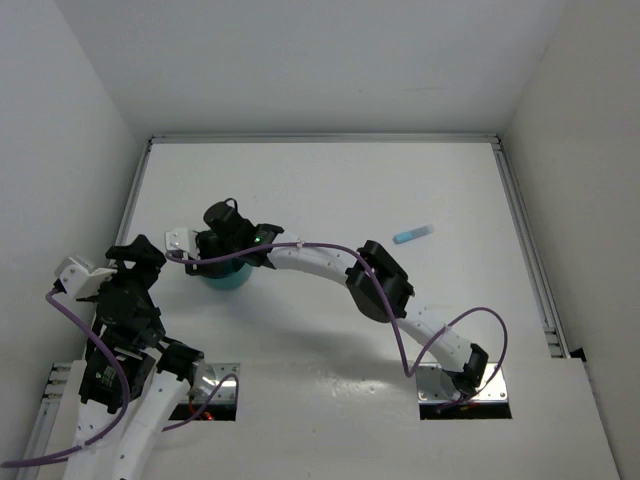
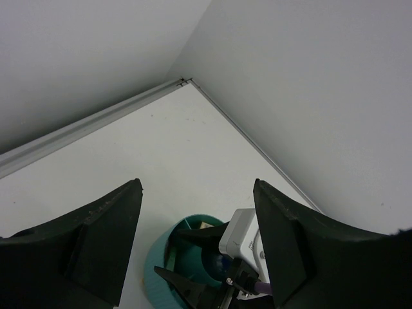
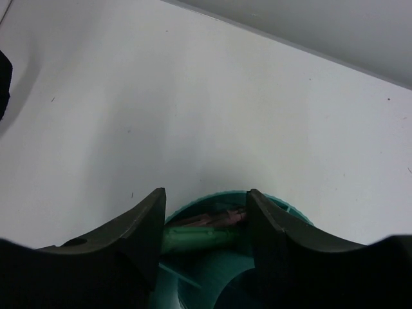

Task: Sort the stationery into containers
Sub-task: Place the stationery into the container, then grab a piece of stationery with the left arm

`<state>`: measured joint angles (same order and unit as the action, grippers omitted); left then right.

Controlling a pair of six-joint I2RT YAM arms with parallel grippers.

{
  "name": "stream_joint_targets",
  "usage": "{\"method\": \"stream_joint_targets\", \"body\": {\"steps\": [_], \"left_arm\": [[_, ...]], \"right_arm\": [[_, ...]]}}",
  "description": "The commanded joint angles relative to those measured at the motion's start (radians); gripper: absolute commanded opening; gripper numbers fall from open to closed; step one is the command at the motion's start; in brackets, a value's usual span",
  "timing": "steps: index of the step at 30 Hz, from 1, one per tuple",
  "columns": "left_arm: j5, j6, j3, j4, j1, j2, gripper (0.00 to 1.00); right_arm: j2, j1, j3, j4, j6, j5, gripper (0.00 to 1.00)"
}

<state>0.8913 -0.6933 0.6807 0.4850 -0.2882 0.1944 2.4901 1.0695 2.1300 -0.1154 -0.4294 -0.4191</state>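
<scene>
The dark-teal cup (image 1: 226, 278) stands left of the table's middle. My right gripper (image 1: 222, 260) hangs over it, open; in the right wrist view (image 3: 205, 193) its fingers straddle the cup's rim (image 3: 283, 201). A green marker (image 3: 196, 239) lies inside the cup between the fingers, with a small gap to the right one, and a pinkish item (image 3: 219, 219) lies behind it. My left gripper (image 1: 125, 262) is open and empty to the left of the cup (image 2: 158, 273), jaws wide (image 2: 196, 187). A blue-capped clear tube (image 1: 413, 235) lies on the table at the right.
White walls close the table in on the left, back and right, with a metal rail (image 1: 320, 138) along the back edge. My right arm (image 1: 375, 280) stretches across the middle. Its purple cable (image 1: 440, 335) loops near its base.
</scene>
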Motion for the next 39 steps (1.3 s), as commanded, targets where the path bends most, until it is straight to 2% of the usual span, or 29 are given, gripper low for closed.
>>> {"method": "stream_joint_targets", "body": {"steps": [1,5,7,10,11,12,13,14,17,20,21,22,23,24,25,27,28,29,30,31,32,33,35,36,38,39], "left_arm": [[0.011,0.0,-0.006,-0.017,0.006,-0.007,0.75],[0.011,0.0,-0.006,-0.017,0.006,-0.007,0.75],[0.011,0.0,-0.006,-0.017,0.006,-0.007,0.75],[0.011,0.0,-0.006,-0.017,0.006,-0.007,0.75],[0.011,0.0,-0.006,-0.017,0.006,0.002,0.72],[0.011,0.0,-0.006,-0.017,0.006,0.002,0.69],[0.011,0.0,-0.006,-0.017,0.006,0.002,0.57],[0.011,0.0,-0.006,-0.017,0.006,0.002,0.47],[0.011,0.0,-0.015,-0.017,0.006,-0.007,0.1],[-0.032,0.009,-0.015,-0.029,0.006,-0.007,0.06],[-0.057,0.027,-0.015,-0.064,0.006,-0.007,0.06],[-0.096,0.081,-0.035,-0.091,0.006,-0.007,0.06],[-0.218,0.113,-0.035,-0.121,0.006,0.002,0.08],[-0.292,0.142,-0.05,-0.15,0.006,0.016,0.1],[-0.469,0.203,-0.05,-0.202,0.006,0.069,0.13],[-0.659,0.282,-0.05,-0.232,0.006,0.17,0.3],[-0.761,0.31,-0.037,-0.232,0.006,0.236,0.38],[-0.99,0.336,-0.006,-0.232,0.006,0.384,0.49],[-1.105,0.371,0.009,-0.232,-0.006,0.46,0.67],[-1.276,0.371,0.044,-0.232,-0.02,0.534,0.71],[-1.317,0.371,0.058,-0.232,-0.063,0.65,0.78],[-1.336,0.371,0.071,-0.232,-0.093,0.692,0.8],[-1.321,0.371,0.095,-0.232,-0.173,0.756,0.82],[-1.254,0.371,0.12,-0.232,-0.259,0.779,0.82],[-1.186,0.35,0.149,-0.241,-0.348,0.862,0.82],[-1.134,0.35,0.186,-0.241,-0.388,0.897,0.78]], "right_arm": [[-0.077,0.001,0.007,0.011,0.018,0.006,0.53],[-0.086,0.001,0.047,0.011,0.018,0.006,0.54],[-0.096,0.001,0.07,0.011,0.029,-0.003,0.51],[-0.108,0.001,0.116,0.0,0.078,-0.052,0.36],[-0.117,0.001,0.14,0.0,0.099,-0.061,0.23],[-0.117,0.001,0.151,-0.012,0.118,-0.061,0.14],[-0.131,0.001,0.175,-0.024,0.142,-0.061,0.04],[-0.144,0.001,0.192,-0.056,0.162,-0.05,0.0],[-0.18,0.001,0.235,-0.119,0.193,0.07,0.0],[-0.226,-0.019,0.245,-0.18,0.193,0.199,0.0],[-0.243,-0.019,0.245,-0.206,0.193,0.317,0.02],[-0.263,-0.019,0.214,-0.207,0.193,0.401,0.08],[-0.284,-0.028,0.185,-0.207,0.173,0.484,0.17],[-0.34,-0.042,0.147,-0.207,0.153,0.613,0.36],[-0.373,-0.072,0.057,-0.207,0.133,0.665,0.44],[-0.457,-0.12,-0.068,-0.216,0.064,0.776,0.63],[-0.476,-0.147,-0.088,-0.248,0.052,0.793,0.65],[-0.493,-0.208,-0.103,-0.288,0.029,0.802,0.69],[-0.514,-0.241,-0.131,-0.364,0.029,0.842,0.71],[-0.514,-0.303,-0.131,-0.404,0.049,0.871,0.68],[-0.534,-0.339,-0.143,-0.503,0.06,0.853,0.68],[-0.543,-0.376,-0.162,-0.504,0.076,0.853,0.68],[-0.565,-0.445,-0.185,-0.598,0.11,0.826,0.03],[-0.574,-0.509,-0.206,-0.622,0.139,0.81,0.0],[-0.603,-0.571,-0.241,-0.664,0.159,0.76,0.0],[-0.603,-0.62,-0.28,-0.664,0.196,0.76,0.12]]}}
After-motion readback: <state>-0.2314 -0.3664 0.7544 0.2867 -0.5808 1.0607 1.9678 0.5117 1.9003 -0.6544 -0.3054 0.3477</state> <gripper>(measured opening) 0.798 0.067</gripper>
